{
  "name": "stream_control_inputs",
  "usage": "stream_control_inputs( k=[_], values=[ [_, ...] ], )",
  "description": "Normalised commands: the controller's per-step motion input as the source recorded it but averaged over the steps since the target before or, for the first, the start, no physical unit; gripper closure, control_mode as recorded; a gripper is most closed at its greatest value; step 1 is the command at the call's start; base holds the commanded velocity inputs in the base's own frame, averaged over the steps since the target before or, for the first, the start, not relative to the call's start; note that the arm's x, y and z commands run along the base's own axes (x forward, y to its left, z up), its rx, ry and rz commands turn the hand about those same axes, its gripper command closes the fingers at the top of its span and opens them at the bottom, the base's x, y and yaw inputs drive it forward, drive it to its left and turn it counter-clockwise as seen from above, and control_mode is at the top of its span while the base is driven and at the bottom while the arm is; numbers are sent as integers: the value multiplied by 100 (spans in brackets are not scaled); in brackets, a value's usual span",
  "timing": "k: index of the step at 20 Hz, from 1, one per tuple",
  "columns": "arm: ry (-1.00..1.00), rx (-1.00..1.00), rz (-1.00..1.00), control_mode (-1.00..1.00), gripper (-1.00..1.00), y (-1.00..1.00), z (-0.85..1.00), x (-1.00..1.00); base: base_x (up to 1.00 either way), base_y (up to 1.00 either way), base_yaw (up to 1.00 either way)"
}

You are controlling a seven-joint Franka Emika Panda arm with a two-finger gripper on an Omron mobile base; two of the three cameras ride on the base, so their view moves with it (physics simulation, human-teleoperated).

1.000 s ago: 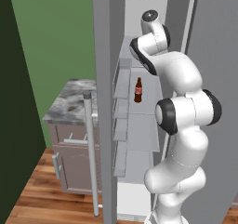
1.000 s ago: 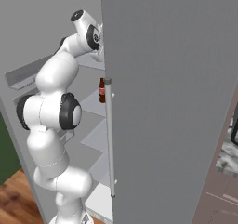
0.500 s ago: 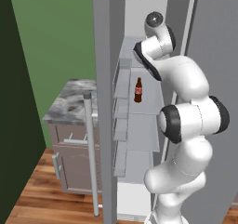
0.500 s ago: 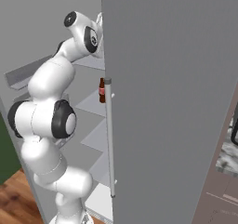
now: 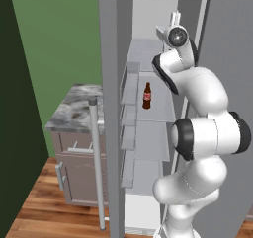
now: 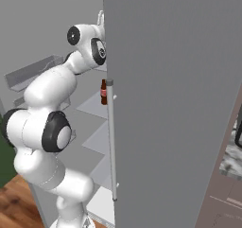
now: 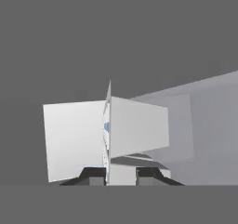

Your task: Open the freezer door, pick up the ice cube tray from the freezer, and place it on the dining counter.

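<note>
Your arm reaches up into the open freezer [image 5: 148, 133], its wrist high beside the upper shelves. In the hand view, your tool [image 7: 122, 174] has its two dark tips drawn close on the white ice cube tray [image 7: 76, 139], which stands up on edge between them with a sliver of pale-blue cells showing at its middle; it looks clamped on the tray, with pale grey freezer walls behind. In the left base view the white gripper pokes up just above the wrist, near the top of the compartment. The freezer door [image 5: 109, 108] stands swung open at the left, its long bar handle [image 5: 97, 163] facing you. A brown bottle [image 5: 147, 96] stands upright on a middle shelf, well below the tool. A marbled worktop [image 5: 76, 108] over handled cabinets sits left of the door.
</note>
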Motion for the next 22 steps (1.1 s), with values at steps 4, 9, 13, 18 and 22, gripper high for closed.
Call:
stream_control_inputs(
  k=[4,9,13,18,22],
  values=[
    [-24,0,0,-100,100,37,7,-9,0,0,0],
    [-6,0,0,-100,100,46,0,-14,0,0,0],
    [3,0,1,-100,100,38,1,-17,0,0,0],
    [4,0,0,-100,100,12,14,-50,0,0,0],
    [1,0,0,-100,100,1,12,-81,0,0,0]
  ],
)
